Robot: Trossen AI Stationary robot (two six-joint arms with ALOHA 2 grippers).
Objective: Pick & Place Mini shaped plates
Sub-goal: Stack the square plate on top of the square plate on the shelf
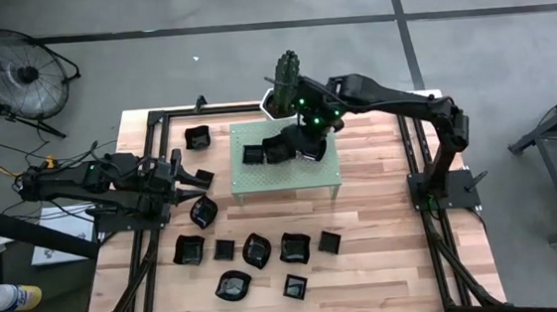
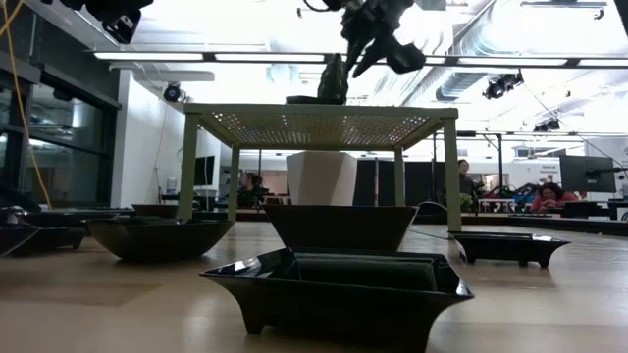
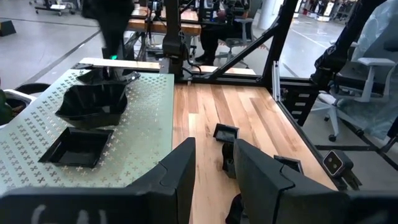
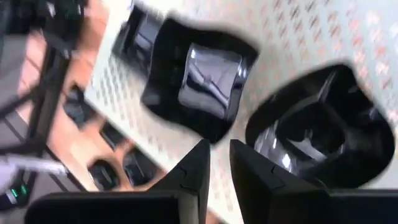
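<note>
Since most small black plates (image 1: 256, 249) lie on the counter (image 1: 386, 257) near the left tool (image 1: 183, 178), that arm is nearer them. Its fingers stand parted, empty. The right tool (image 1: 293, 147), fingers slightly parted and gripping nothing, hovers over three plates on the green stand (image 1: 310, 178).

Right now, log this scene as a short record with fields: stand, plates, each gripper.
stand: pale green perforated stand at table centre
plates on stand: three black dishes visible, a square one, a wavy-edged one and another
plates on table: about ten black mini plates, most in front of the stand
right gripper: above the stand, fingers slightly apart, holding nothing
left gripper: beside the stand, empty, parted
</note>
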